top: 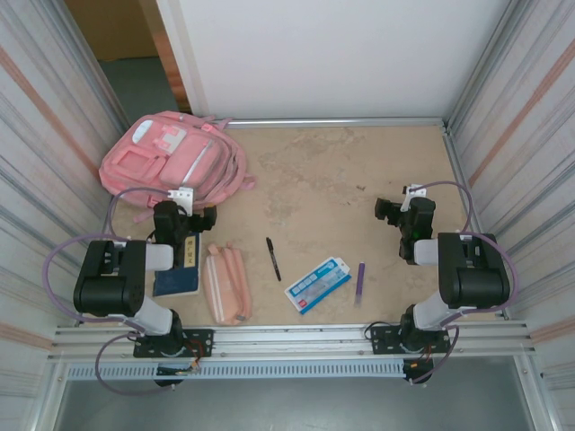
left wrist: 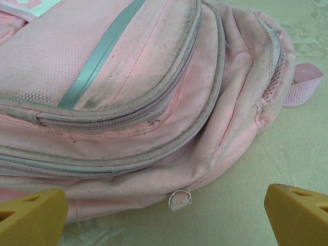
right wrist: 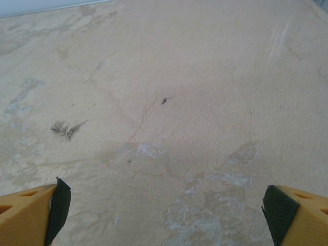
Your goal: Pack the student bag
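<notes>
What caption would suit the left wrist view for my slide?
Open left gripper facing the pink bag, its zips closed, lying on the beige table.

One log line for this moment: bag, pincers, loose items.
bag: flat, zips shut | left pincer: open, facing bag | right pincer: open, over bare table | pen, case, book: on table, unpacked
</notes>
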### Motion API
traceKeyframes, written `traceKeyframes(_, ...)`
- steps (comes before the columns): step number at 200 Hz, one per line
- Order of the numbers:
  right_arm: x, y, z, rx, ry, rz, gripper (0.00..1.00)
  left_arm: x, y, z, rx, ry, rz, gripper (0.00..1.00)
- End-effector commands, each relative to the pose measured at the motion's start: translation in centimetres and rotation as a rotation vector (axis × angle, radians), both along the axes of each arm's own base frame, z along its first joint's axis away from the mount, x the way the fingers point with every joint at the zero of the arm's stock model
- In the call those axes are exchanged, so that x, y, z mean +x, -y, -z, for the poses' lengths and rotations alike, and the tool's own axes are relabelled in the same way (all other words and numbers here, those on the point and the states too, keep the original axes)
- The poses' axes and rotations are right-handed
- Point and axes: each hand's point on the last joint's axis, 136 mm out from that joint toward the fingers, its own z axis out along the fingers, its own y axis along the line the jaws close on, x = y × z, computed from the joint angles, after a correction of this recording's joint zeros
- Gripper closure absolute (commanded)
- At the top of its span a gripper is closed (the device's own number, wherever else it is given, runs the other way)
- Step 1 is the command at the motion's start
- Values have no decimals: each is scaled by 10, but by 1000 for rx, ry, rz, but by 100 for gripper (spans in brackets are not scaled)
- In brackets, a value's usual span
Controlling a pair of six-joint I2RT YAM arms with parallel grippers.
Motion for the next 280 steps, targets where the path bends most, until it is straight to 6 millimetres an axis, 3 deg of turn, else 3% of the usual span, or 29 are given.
traceKeyframes(1,6,0,-10,-23,29,-16,1,8,-2,-16,14,49,-4,1)
traceKeyframes(35,6,2,-12,-19,37,-15,1,8,-4,-16,-19,45,4,1)
traceKeyframes(55,-3,11,-33,-74,53,87,1,7,-6,-17,-29,52,1,1)
traceKeyframes(73,-12,18,-49,8,-9,137,1,9,-13,-26,-27,56,-44,1)
traceKeyframes(97,-27,3,-76,106,22,101,1,-1,-16,-54,-32,-5,-74,1)
traceKeyframes(124,-46,-15,-92,136,3,80,1,-23,-20,-97,-138,11,-159,1)
traceKeyframes(148,-61,-42,-99,157,-33,7,1,-54,-18,-118,-288,-13,-221,1)
traceKeyframes(157,-66,-54,-99,170,-53,-23,1,-69,-30,-118,-412,-43,-353,1)
traceKeyframes(168,-72,-67,-100,179,-75,-65,1,-97,-54,-102,-565,-120,-609,1)
traceKeyframes(176,-75,-76,-98,182,-96,-84,1,-104,-58,-102,-606,-123,-623,1)
traceKeyframes(210,-89,-117,-93,200,-174,-211,1,-99,-44,-117,-697,-176,-516,1)
traceKeyframes(231,-94,-139,-91,215,-191,-277,1,-91,-34,-104,-684,-289,-502,1)
traceKeyframes(253,-96,-154,-91,205,-209,-302,1,-76,-24,-94,-602,-409,-477,1)
traceKeyframes(280,-91,-168,-83,172,-267,-323,1,-45,-11,-95,-423,-484,-456,1)
